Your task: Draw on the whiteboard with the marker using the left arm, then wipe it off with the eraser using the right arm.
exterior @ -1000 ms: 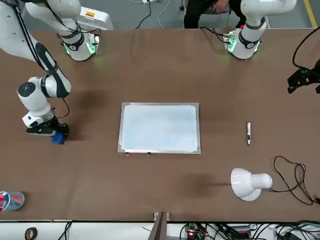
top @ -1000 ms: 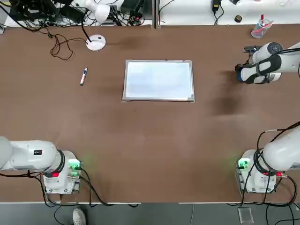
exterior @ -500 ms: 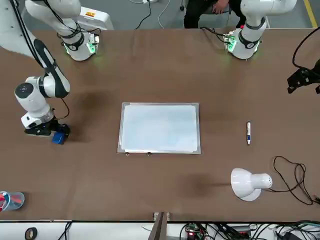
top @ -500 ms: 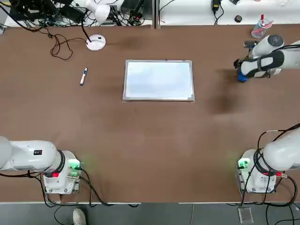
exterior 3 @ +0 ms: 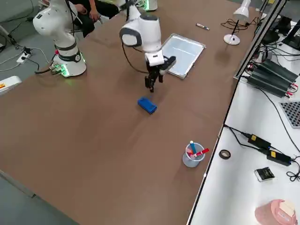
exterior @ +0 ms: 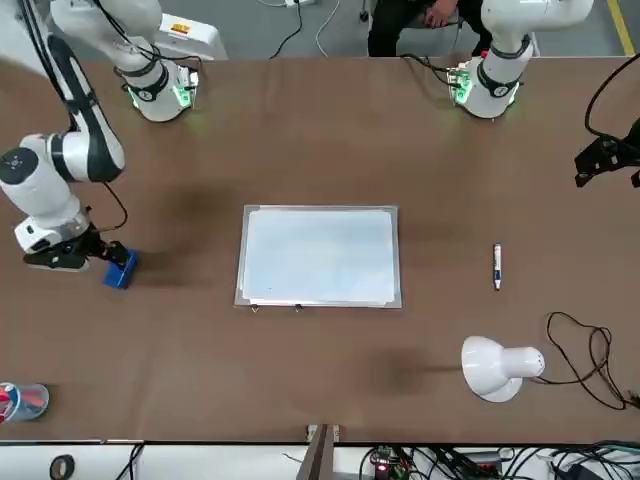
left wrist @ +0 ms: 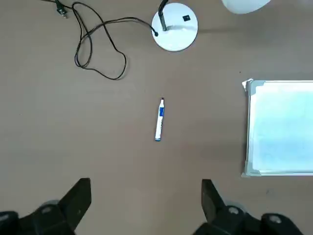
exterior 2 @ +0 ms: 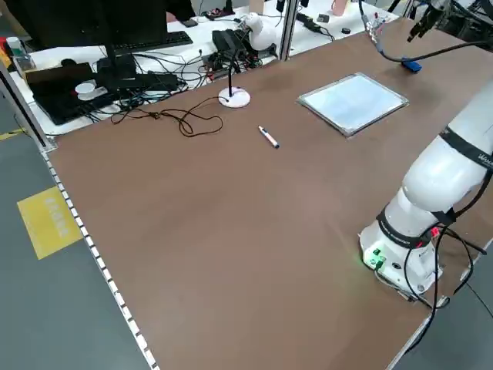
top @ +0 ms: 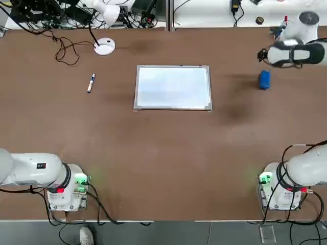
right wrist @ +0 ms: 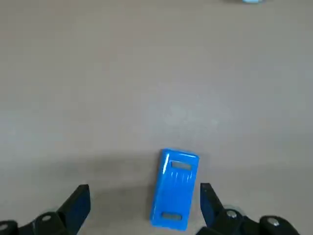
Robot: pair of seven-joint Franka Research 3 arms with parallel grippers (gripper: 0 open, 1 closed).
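Observation:
The whiteboard (top: 172,88) lies flat mid-table, its face blank. To its left, well apart, lies the marker (top: 91,82), which also shows under my left gripper (left wrist: 146,182); that gripper hangs high above it, open and empty. The blue eraser (top: 263,79) rests on the table to the right of the board. My right gripper (right wrist: 144,188) stands open above the eraser (right wrist: 174,189), apart from it, with nothing between its fingers. In the front view the right gripper (exterior: 65,256) sits just beside the eraser (exterior: 120,268).
A white desk lamp with a round base (top: 104,46) and a loose cable (top: 66,51) stands at the far left. A clear cup with red items (top: 282,31) sits at the far right corner. A person sits behind the arms' bases (exterior: 420,20).
The right gripper has opened, risen off the eraser and drawn back toward the far edge, leaving the eraser in plain view on the table. The left arm has not moved.

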